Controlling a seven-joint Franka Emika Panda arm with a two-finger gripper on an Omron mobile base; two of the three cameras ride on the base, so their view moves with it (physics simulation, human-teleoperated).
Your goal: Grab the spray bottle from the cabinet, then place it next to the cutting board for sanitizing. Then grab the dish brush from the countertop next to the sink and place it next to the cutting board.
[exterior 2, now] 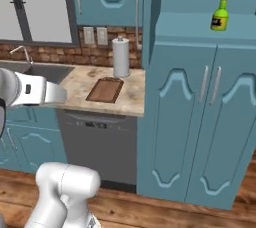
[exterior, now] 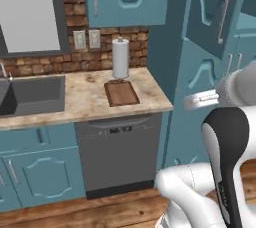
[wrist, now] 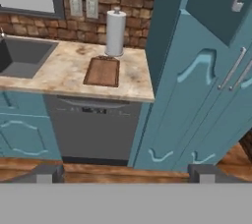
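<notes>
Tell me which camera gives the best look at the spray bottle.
The right base view. There the spray bottle stands upright on a shelf of the tall teal cabinet, above its two lower doors, label and red-and-white nozzle in plain sight. The left base view and the hand view take in the cabinet front, with an open door across the shelf area.

One small green spray bottle (exterior 2: 220, 15) with a yellow label and red-and-white nozzle stands at two o'clock in the right base view, inside the tall teal cabinet (exterior 2: 200, 122). On the single beige marbled countertop (exterior: 87, 99) lie one dark brown wooden cutting board (exterior: 121, 93) and, at its twelve o'clock, one white paper-towel roll (exterior: 120, 58). There are also one dark-grey sink (exterior: 35, 94), two pale wall outlets (exterior: 87, 39) and one grey dishwasher front (exterior: 120, 154).
</notes>
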